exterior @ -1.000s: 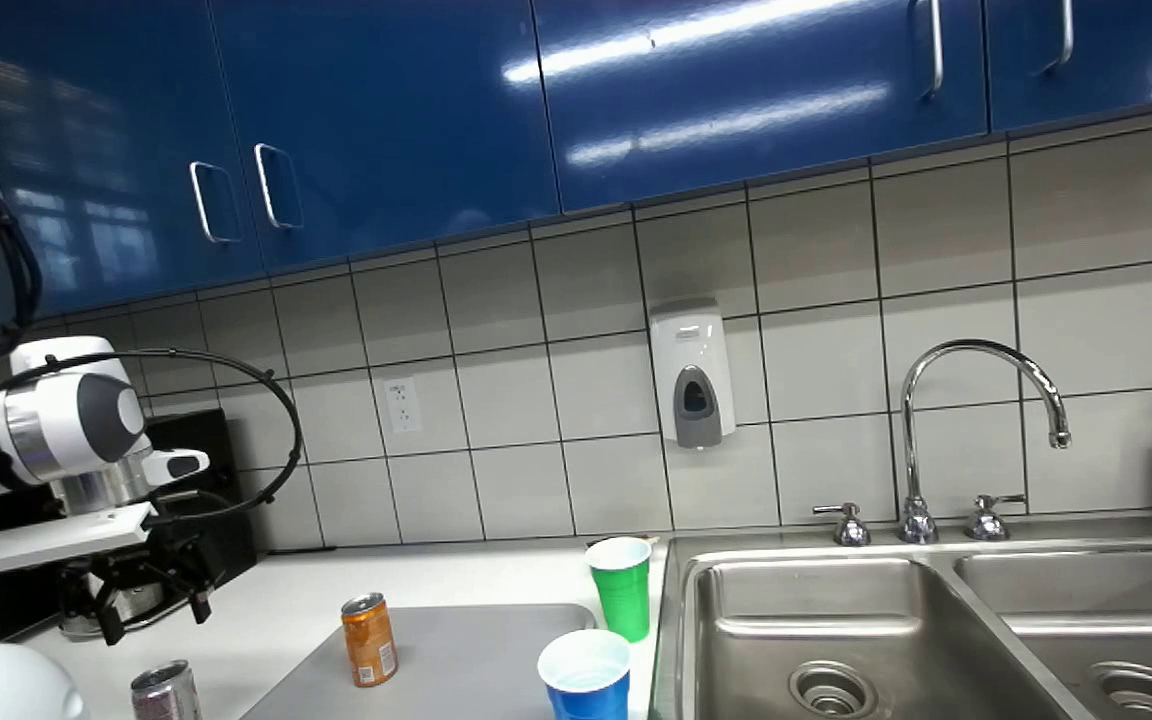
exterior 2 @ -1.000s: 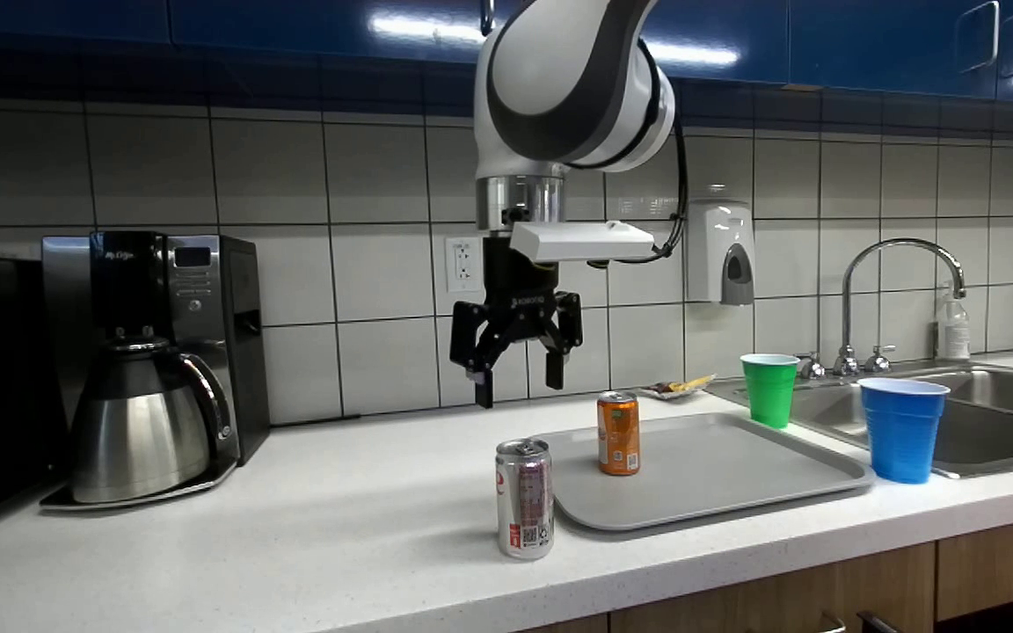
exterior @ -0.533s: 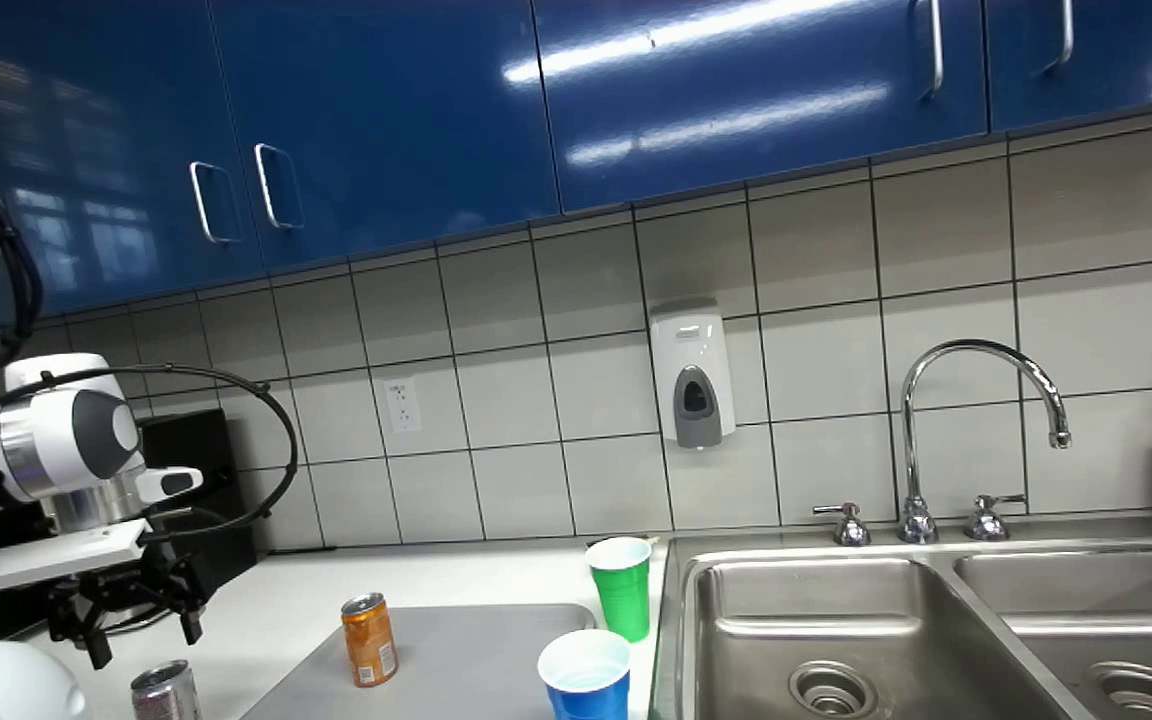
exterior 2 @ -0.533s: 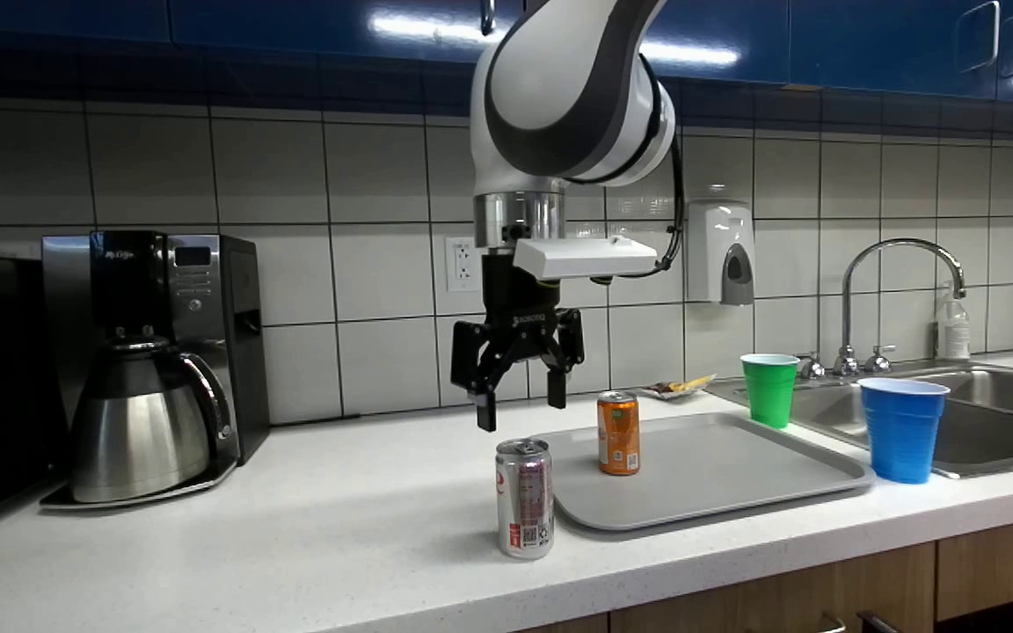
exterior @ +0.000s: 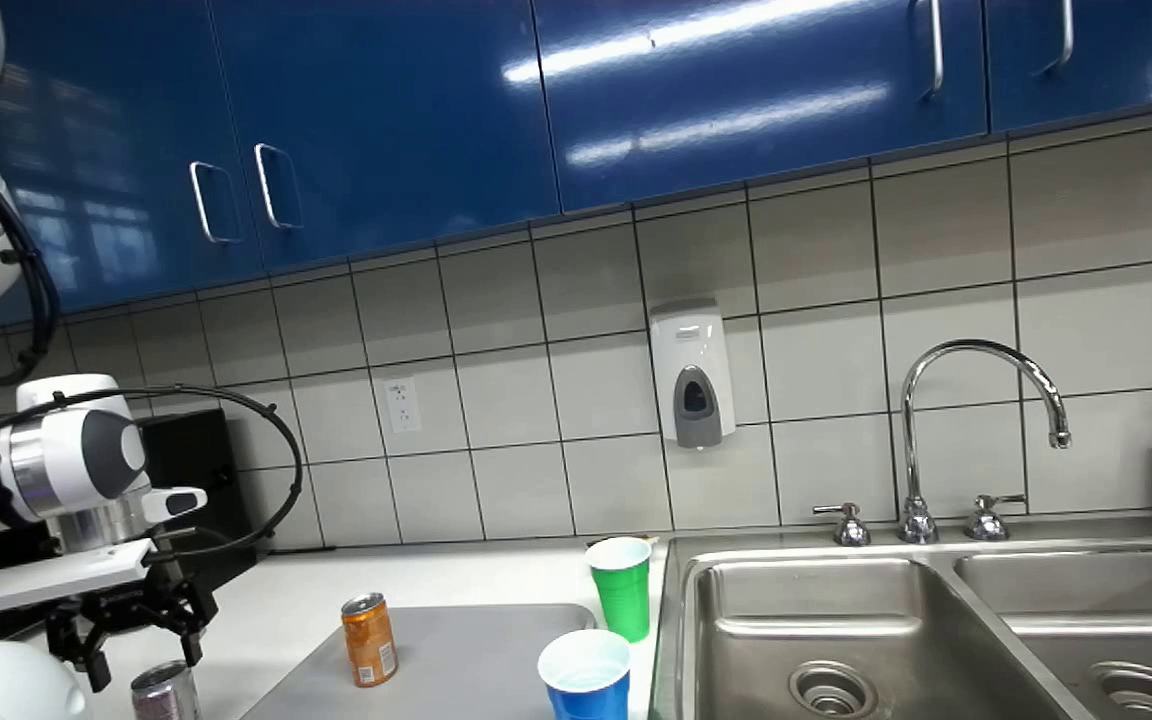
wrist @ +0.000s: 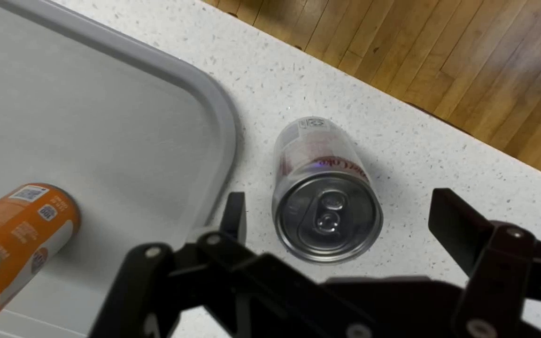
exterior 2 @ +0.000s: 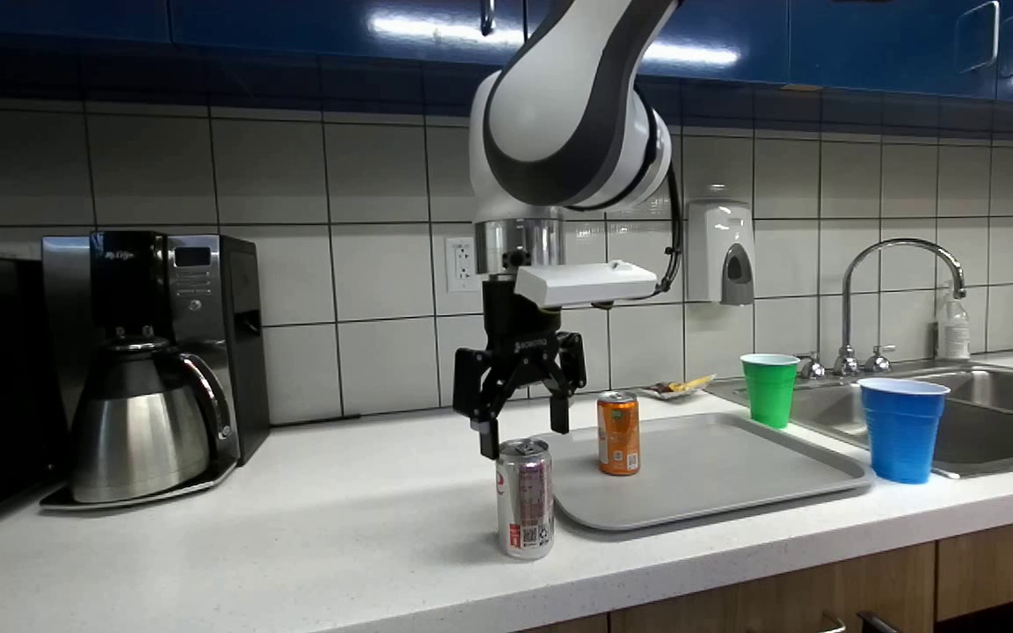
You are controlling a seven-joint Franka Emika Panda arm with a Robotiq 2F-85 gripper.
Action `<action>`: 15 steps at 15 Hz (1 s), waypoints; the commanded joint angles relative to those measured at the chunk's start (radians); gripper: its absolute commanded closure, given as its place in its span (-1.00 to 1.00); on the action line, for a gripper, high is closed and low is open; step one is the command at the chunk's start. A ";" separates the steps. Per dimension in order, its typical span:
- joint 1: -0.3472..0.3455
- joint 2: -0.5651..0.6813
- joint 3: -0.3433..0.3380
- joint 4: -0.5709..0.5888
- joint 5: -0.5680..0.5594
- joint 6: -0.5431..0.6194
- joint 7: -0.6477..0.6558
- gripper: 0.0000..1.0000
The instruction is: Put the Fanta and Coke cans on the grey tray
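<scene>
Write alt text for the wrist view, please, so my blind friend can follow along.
A silver Diet Coke can stands on a speckled white countertop, seen from above between the open jaws of a black end effector. At left, an orange drink can stands on a grey tray; wooden floor shows at upper right.
</scene>
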 commanded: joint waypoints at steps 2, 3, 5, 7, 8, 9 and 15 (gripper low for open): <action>-0.003 0.042 0.001 0.018 0.003 0.015 -0.029 -1.00; -0.003 0.050 0.000 0.022 0.002 0.016 -0.030 -1.00; -0.002 0.067 -0.002 0.030 -0.001 0.018 -0.030 -1.00; -0.002 0.082 -0.005 0.040 -0.004 0.019 -0.030 -1.00; -0.003 0.088 -0.007 0.045 -0.005 0.020 -0.030 -1.00; -0.002 0.094 -0.009 0.049 -0.006 0.020 -0.031 -1.00; 0.001 0.133 -0.018 0.078 -0.009 0.013 -0.031 -1.00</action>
